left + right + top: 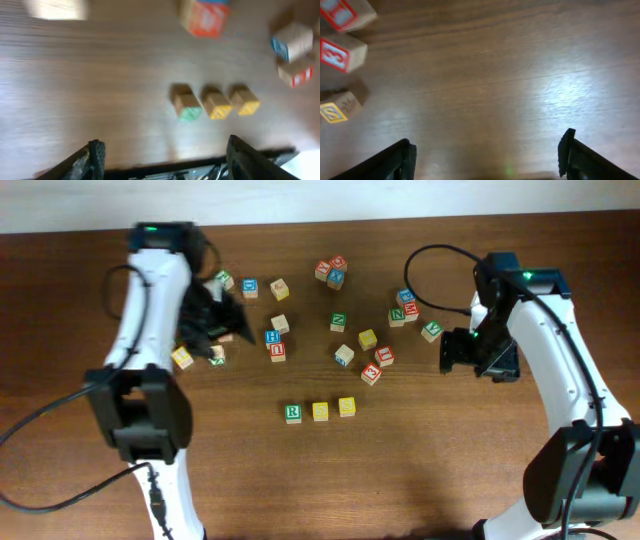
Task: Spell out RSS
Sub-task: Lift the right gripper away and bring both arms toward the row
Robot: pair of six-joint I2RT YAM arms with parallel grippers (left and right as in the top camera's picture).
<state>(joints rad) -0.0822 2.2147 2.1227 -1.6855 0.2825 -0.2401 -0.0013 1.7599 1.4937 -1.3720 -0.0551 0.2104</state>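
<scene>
Brown table (420,470) | one R cube (292,413), two S cubes (320,411) in row | left jaws and right jaws apart, empty

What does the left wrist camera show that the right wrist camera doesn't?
Only the left wrist view: the whole row of three cubes, one green-faced and two yellow-faced, their letters blurred. Both wrist views: a red 3 cube and one of the yellow-faced cubes, at the left edge in the right wrist view. Both: the wooden table, and the left gripper and right gripper, each open and empty.
</scene>
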